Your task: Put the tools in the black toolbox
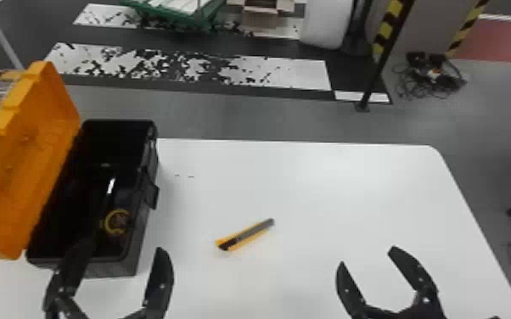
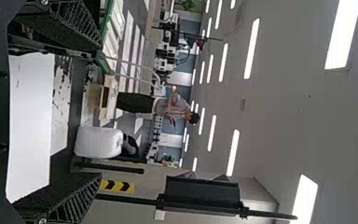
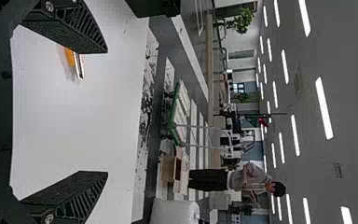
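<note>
Cutter (image 1: 245,235) seen on tabletop (image 1: 331,191), right of toolbox (image 1: 110,268); yellow item (image 1: 116,222) seen inside. Left claw (image 1: 123,247) spread open by toolbox's near end; right claw (image 1: 367,256) spread open, well right of toolbox.

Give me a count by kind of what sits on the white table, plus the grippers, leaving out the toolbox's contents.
Black toolbox with its orange lid open: 1
Yellow and grey utility knife: 1
Grippers, the left gripper and the right gripper: 2
Total: 4
</note>
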`<state>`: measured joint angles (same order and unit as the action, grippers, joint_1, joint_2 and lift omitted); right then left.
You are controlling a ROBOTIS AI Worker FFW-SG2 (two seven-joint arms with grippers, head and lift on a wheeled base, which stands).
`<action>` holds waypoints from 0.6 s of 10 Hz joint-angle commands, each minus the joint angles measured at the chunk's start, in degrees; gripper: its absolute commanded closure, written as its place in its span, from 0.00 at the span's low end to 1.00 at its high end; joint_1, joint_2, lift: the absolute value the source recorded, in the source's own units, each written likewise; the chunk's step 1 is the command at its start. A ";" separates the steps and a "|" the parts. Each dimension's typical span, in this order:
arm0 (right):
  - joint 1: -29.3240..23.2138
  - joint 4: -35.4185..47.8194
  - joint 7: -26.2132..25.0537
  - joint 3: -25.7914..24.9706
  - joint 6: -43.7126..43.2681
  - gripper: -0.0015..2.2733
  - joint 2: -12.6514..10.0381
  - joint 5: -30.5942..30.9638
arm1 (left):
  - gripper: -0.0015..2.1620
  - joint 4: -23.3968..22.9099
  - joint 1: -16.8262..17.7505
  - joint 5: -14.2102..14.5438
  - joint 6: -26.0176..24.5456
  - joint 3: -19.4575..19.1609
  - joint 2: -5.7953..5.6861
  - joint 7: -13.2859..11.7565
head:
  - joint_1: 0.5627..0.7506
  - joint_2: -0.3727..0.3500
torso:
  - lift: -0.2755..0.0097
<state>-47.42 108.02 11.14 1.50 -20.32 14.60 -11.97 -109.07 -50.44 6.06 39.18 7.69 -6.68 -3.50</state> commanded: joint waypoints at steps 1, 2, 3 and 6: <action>-0.13 0.00 0.02 0.00 -1.69 0.04 -0.01 -0.60 | 0.02 0.70 -1.42 -1.32 0.41 -0.04 0.00 0.16 | 0.70 0.41 | 0.83; -0.48 0.00 0.02 0.00 -3.97 0.04 -0.01 -0.69 | 0.02 1.22 -1.86 -1.93 0.41 -0.04 0.00 1.13 | 0.70 0.40 | 0.83; -0.48 -0.09 -0.33 -0.09 -3.97 0.04 0.08 -0.69 | 0.02 1.40 -2.03 -1.93 0.41 0.31 0.09 1.83 | 0.70 0.39 | 0.83; -0.21 -1.76 -2.09 -0.18 -3.97 0.04 1.66 -1.13 | 0.02 2.02 -1.51 -3.16 0.06 1.71 0.26 4.38 | 0.70 0.36 | 0.83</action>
<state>-47.66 106.73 9.07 1.32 -24.29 15.79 -12.89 -107.20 -52.19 2.96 39.41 9.21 -6.45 0.83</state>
